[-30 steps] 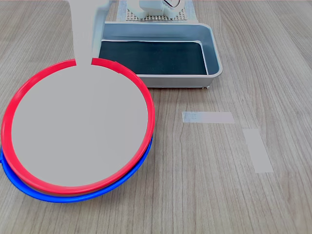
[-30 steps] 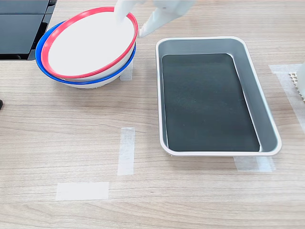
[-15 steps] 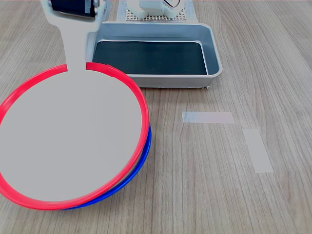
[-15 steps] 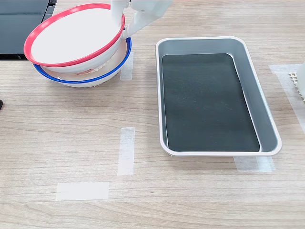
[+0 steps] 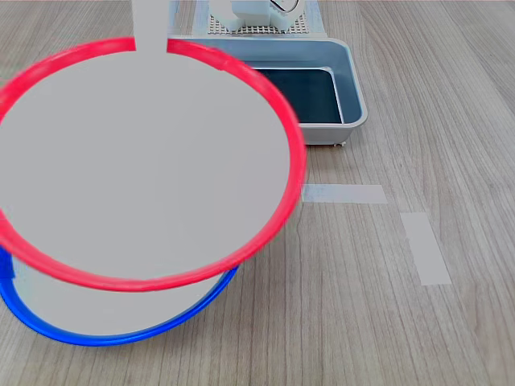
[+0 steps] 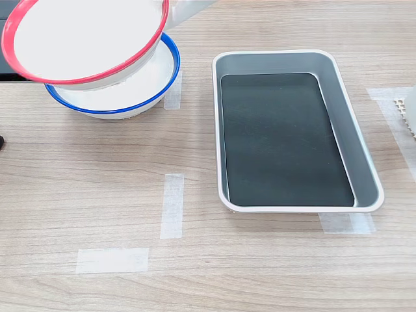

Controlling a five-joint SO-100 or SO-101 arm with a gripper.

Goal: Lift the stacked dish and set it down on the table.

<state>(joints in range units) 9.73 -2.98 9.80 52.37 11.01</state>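
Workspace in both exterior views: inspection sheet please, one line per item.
Surface: wood-grain table, with pale tape strips.
Job's things: red-rimmed dish is lifted and tilted, clear of the blue-rimmed dish, which sits on the table.
Clutter: grey tray with a dark bottom, holding nothing.
Gripper: a white finger lies over the red dish's far rim in the first exterior view; the jaws themselves are cut off by the frame.
Cables: thin wires at the white base behind the tray.
Surroundings: a dark object at the second exterior view's left edge; a perforated white piece at its right edge.
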